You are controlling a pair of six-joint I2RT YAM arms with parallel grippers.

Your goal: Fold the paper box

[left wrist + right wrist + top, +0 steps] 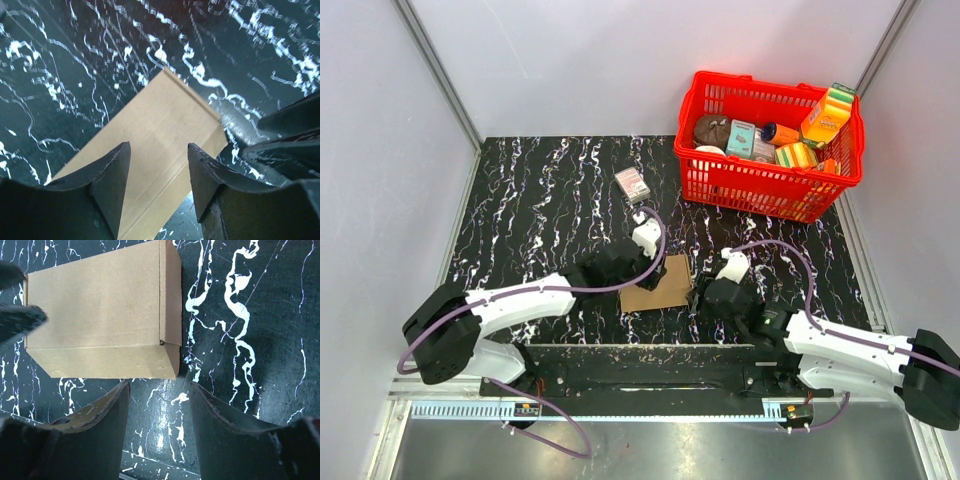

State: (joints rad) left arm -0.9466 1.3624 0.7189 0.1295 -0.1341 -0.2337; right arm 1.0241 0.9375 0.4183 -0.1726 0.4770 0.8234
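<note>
Left gripper (157,150): dark matte fingers parted above the plain brown cardboard paper box (165,130), contact unclear. Right gripper (157,387) likewise spread, empty, just beside it. The box is a smooth, creased, slim rectangle, flat on the black white-veined table (250,340) between both arms.

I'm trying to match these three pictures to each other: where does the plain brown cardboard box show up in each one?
Top external: the plain brown cardboard box lies a little below the picture's centre.
Left wrist: the box runs diagonally from the lower left up to the centre.
Right wrist: the box fills the upper left, lying flat.
Shared landmark: the black white-veined tabletop under the box in all three views.
</note>
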